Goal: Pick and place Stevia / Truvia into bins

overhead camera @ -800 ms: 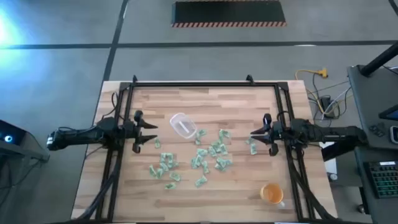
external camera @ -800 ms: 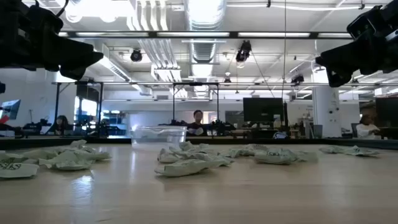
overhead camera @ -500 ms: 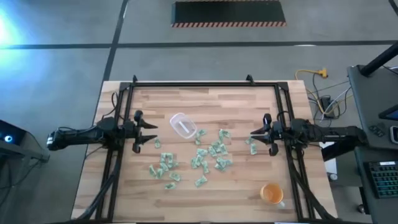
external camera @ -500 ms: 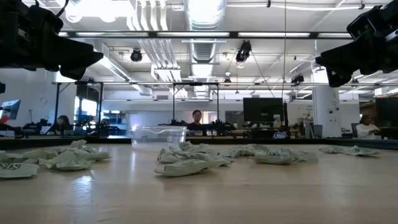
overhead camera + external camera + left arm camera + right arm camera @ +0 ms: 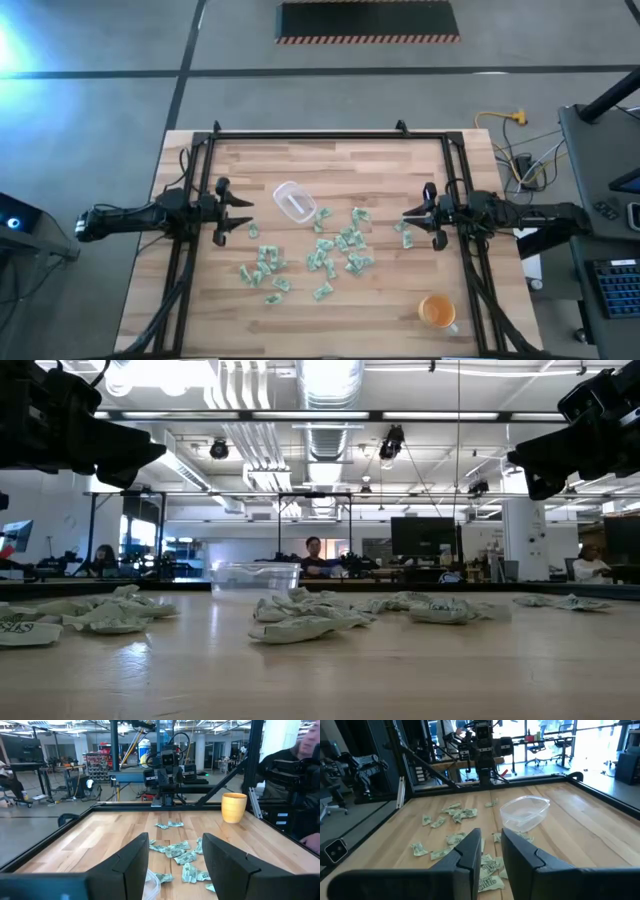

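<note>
Two robot arms are being held above a wooden table [image 5: 400,300] strewn with sweetener packets.

The left gripper [image 5: 243,217] is being kept raised at its side of the table with its fingers [image 5: 135,857] spread and nothing held between them. The clear plastic tub [image 5: 294,201] is being seen just ahead of it and a little to one side, empty and resting on the wood. The right gripper [image 5: 412,221] is being held facing it from the opposite side, its fingers [image 5: 470,847] parted only narrowly and grasping nothing. The green and white Stevia packets [image 5: 335,252] are lying scattered between the two grippers, one packet just below the right gripper's tips. An orange cup [image 5: 437,312] is standing well off to the right gripper's side, near the table edge.
</note>
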Tool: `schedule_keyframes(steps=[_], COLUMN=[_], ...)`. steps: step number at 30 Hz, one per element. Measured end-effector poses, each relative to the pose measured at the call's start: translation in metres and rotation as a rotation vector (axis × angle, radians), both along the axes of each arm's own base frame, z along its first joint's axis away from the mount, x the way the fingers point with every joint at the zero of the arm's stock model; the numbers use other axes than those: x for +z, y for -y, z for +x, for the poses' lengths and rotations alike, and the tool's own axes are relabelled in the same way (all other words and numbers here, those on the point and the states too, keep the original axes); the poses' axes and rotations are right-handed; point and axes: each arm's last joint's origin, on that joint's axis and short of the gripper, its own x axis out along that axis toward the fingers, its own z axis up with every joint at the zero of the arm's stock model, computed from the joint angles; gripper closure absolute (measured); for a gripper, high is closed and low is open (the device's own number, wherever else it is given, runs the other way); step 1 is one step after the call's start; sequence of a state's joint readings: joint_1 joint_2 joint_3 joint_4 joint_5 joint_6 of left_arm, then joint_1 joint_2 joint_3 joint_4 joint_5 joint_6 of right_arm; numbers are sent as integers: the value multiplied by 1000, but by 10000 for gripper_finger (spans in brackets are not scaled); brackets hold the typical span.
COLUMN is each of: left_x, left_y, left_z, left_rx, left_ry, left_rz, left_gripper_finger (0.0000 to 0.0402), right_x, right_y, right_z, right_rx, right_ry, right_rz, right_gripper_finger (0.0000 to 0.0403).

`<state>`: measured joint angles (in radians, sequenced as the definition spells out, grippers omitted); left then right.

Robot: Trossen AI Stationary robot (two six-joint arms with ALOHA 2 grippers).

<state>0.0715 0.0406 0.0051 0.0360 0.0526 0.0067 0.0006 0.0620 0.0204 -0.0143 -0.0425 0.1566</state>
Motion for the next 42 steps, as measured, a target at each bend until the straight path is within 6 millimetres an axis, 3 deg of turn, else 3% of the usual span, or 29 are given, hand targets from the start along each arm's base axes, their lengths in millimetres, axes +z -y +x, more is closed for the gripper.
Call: schedule_keyframes(steps=[36, 42], left_x=[0, 0], left_y=[0, 0], left_z=[0, 0], left_rx=[0, 0], left_ry=[0, 0], left_rz=[0, 0], left_gripper_finger=[232, 232], right_x=[0, 8], right_y=[0, 0], right_z=[0, 0], right_rx=[0, 1], right_ry=[1, 93], right_rz=[-1, -114], right_gripper_finger=[335, 335])
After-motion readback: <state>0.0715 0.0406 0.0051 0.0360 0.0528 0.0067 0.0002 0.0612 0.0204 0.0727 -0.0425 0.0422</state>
